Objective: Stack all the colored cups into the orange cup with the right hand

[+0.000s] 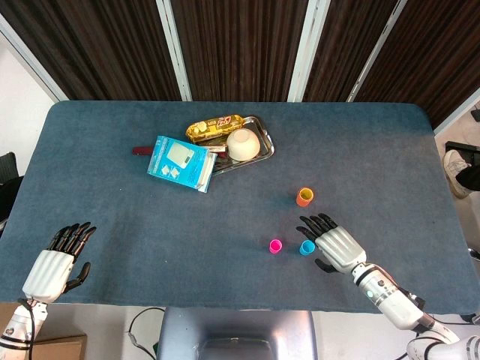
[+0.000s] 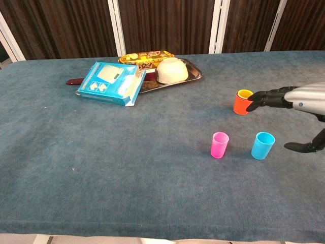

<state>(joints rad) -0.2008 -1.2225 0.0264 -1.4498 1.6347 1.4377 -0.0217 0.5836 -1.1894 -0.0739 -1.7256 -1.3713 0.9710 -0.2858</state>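
While the orange cup (image 2: 243, 103) stands upright on the blue table cloth (image 1: 150, 217) beyond the right hand's fingertips, it already carries a yellow cup (image 2: 245, 93) nested inside, of which only the rim shows above the orange wall; so one of the coloured cups appears to be stacked, and two are left. The blue cup (image 2: 263, 145) stands upright just in front of the right hand (image 1: 337, 248), close by its fingertips in the head view but not visibly touched; the pink cup (image 2: 220, 145) stands a little further out from the hand on the same line, apart from the blue one. That right hand is empty, fingers spread and stretched forward, thumb hanging below in the chest view; judging by its place, the blue cup looks the likely next pick, with the pink one after it. The left hand (image 1: 55, 263) lies far across the table near the edge, holding nothing, its fingers extended and slightly parted; it has no part in the task. Well beyond the orange cup and away from both hands sits a metal tray (image 1: 259, 154) holding a cream bowl (image 1: 242, 144) and a yellow snack packet (image 1: 213, 127); a light-blue box (image 1: 180, 163) leans on the tray's edge.
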